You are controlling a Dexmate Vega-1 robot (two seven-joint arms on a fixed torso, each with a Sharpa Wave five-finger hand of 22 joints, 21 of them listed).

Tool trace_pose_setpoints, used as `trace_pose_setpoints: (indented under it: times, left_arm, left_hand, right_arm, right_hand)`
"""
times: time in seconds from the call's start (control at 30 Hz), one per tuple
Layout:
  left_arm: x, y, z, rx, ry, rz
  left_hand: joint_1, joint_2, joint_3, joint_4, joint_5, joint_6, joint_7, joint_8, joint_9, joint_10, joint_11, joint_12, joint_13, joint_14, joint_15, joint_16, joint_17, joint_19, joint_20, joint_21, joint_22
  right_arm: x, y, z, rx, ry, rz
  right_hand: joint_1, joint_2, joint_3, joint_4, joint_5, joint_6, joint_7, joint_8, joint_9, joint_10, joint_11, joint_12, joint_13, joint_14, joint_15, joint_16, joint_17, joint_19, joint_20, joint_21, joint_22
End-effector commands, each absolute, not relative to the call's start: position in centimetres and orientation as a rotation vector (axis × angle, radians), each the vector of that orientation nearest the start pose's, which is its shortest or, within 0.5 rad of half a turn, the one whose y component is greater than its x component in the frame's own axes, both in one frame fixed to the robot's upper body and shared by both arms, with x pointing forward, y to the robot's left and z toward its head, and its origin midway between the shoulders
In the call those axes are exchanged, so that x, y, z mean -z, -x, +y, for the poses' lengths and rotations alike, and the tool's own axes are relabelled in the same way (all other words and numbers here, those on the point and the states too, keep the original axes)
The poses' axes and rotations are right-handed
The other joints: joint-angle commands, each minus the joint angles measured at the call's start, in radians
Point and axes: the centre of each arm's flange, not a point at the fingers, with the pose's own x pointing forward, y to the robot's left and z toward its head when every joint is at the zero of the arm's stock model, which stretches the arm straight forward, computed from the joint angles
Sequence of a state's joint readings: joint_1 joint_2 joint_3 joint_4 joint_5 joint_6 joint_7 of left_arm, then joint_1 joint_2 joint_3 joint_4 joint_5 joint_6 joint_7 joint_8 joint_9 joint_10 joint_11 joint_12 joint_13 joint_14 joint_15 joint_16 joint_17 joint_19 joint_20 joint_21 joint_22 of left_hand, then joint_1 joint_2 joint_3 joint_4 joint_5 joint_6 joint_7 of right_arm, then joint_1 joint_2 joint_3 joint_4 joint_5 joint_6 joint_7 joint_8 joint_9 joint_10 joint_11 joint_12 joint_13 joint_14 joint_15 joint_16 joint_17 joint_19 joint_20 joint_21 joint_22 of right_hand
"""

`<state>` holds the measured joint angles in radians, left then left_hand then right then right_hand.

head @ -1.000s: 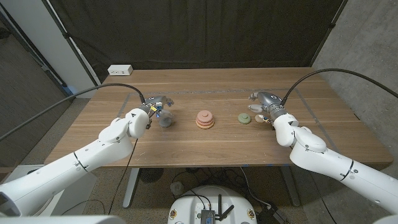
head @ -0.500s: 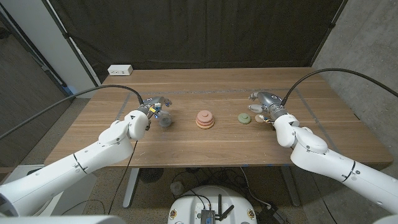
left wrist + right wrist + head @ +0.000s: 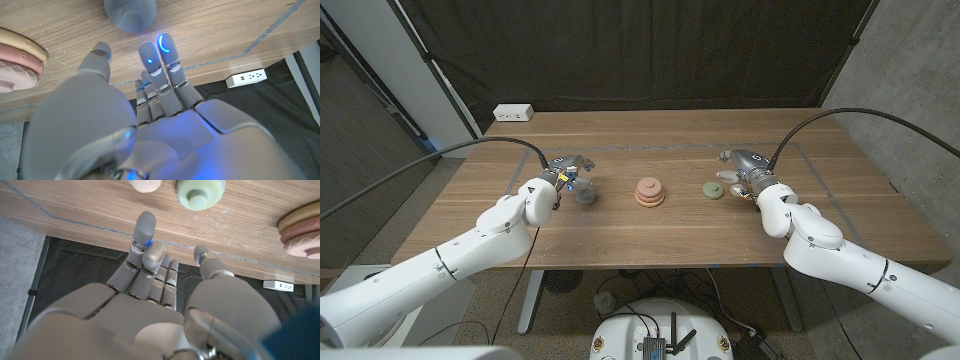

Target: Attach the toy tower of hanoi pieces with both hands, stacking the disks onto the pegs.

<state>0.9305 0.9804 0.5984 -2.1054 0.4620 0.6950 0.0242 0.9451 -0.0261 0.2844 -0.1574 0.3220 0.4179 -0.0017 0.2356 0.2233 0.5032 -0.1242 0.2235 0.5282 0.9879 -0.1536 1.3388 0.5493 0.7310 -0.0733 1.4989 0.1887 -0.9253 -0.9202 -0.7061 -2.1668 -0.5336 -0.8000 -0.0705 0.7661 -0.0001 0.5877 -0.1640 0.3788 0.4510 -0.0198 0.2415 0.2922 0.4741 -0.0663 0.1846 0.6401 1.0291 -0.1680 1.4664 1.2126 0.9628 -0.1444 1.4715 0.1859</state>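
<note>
My left hand hovers, fingers apart and empty, just left of the grey piece; my right hand, likewise spread and empty, hangs beside the green piece. Each is placed to grasp its nearer piece. The pink stacked disks stand mid-tabletop, between both, presumably as the shared target.

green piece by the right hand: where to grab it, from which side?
Judging by the pictures, grip the green piece across its round rim, coming down from above. It lies flat on the table with a small knob standing at its middle, so the sides are low. The right hand is close by it, fingers apart.
</note>
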Motion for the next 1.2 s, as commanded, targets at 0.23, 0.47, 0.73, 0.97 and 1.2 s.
trace_pose_setpoints:
  times: [0.23,0.47,0.73,0.97,1.2]
  left_arm:
    - [0.5,-54.9,26.3,-0.192,-1.398,-0.366]
    - [0.2,-55.0,26.3,-0.194,-1.398,-0.376]
    - [0.4,-55.0,26.3,-0.188,-1.397,-0.373]
    - [0.7,-55.0,26.3,-0.181,-1.398,-0.364]
    - [0.8,-54.9,26.3,-0.178,-1.397,-0.364]
  left_hand:
    - [-0.007,0.01,0.004,0.004,0.006,0.009,0.0,-0.003,0.002,0.01,-0.001,-0.002,0.002,0.006,-0.066,0.005,0.0,-0.001,-0.13,-0.001,0.002]
    - [-0.012,0.013,0.005,0.006,0.006,0.011,0.002,-0.004,0.003,0.011,-0.001,-0.002,0.004,0.007,-0.066,0.007,0.001,-0.001,-0.13,-0.001,0.001]
    - [-0.013,0.015,0.007,0.005,0.007,0.016,0.002,-0.004,0.003,0.015,0.0,-0.001,0.005,0.008,-0.066,0.008,0.002,-0.001,-0.131,-0.002,0.001]
    - [-0.014,0.017,0.009,0.004,0.008,0.02,0.001,-0.004,0.003,0.018,0.002,-0.001,0.006,0.008,-0.066,0.008,0.002,-0.001,-0.131,-0.002,0.0]
    - [-0.015,0.02,0.012,0.004,0.009,0.019,0.002,-0.006,0.004,0.02,0.001,-0.001,0.008,0.007,-0.066,0.007,0.002,0.0,-0.131,-0.003,0.0]
  right_arm:
    - [3.3,-53.7,-19.7,0.133,1.46,-0.319]
    - [3.1,-53.9,-19.4,0.123,1.489,-0.277]
    - [2.8,-54.1,-19.1,0.115,1.524,-0.224]
    - [2.8,-54.2,-18.8,0.117,1.535,-0.194]
    - [2.7,-54.3,-18.5,0.119,1.56,-0.158]
  right_hand:
    - [-0.003,-0.03,-0.007,-0.006,-0.01,-0.043,-0.002,-0.022,-0.005,-0.041,0.008,-0.001,-0.008,-0.025,-0.049,-0.024,-0.007,-0.016,-0.072,-0.007,0.002]
    - [-0.012,-0.051,-0.017,-0.004,-0.02,-0.064,0.004,-0.03,-0.008,-0.063,0.01,-0.002,-0.013,-0.033,-0.049,-0.03,-0.005,-0.027,-0.071,-0.012,0.002]
    - [-0.028,-0.072,-0.029,0.001,-0.034,-0.097,0.015,-0.039,-0.012,-0.081,0.018,0.0,-0.019,-0.049,-0.048,-0.046,-0.01,-0.037,-0.07,-0.015,0.003]
    - [-0.041,-0.084,-0.039,0.005,-0.046,-0.104,0.019,-0.038,-0.015,-0.082,0.023,0.004,-0.024,-0.062,-0.049,-0.063,-0.02,-0.037,-0.07,-0.014,0.005]
    - [-0.046,-0.088,-0.045,0.007,-0.056,-0.097,0.02,-0.032,-0.016,-0.081,0.028,0.007,-0.029,-0.049,-0.049,-0.056,-0.012,-0.024,-0.07,-0.004,0.013]
